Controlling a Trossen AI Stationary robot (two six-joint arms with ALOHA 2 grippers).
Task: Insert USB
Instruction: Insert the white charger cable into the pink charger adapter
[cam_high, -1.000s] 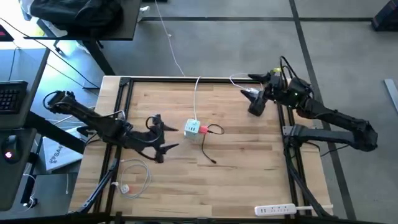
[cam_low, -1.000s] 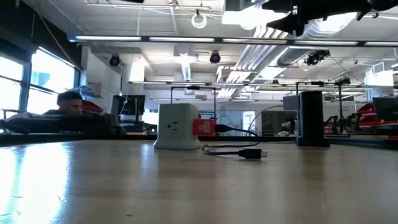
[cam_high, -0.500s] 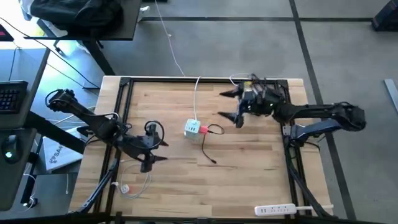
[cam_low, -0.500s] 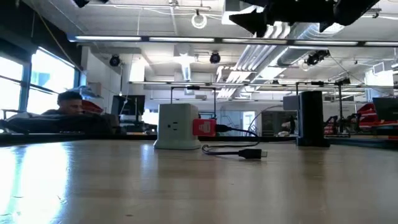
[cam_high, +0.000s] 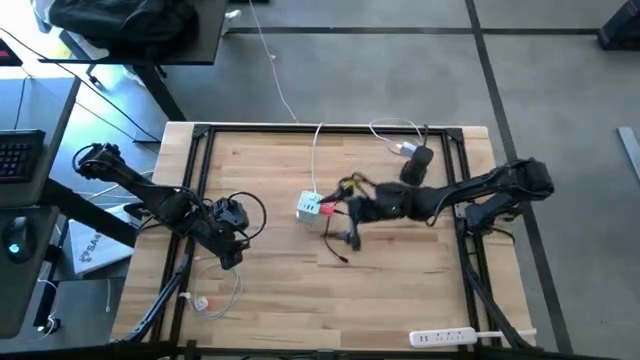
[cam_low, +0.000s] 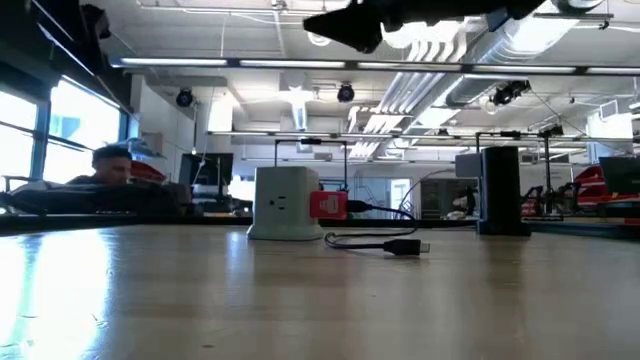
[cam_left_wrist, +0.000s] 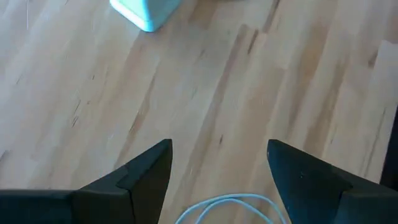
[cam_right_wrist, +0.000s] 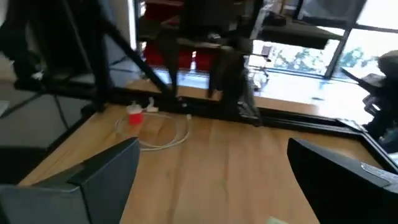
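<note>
The right hand, fingers spread, partly hides the USB at centre frame; left hand gapes over the tabletop.

Worktop: pale wooden planks, framed by a dark rail.
Centre: a white charger cube is seen standing, with the USB touching its side.
Black cable: laid loosely beside the cube.
Near-left corner: a coiled white cable.
Far-right corner: a dark cylinder.
</note>
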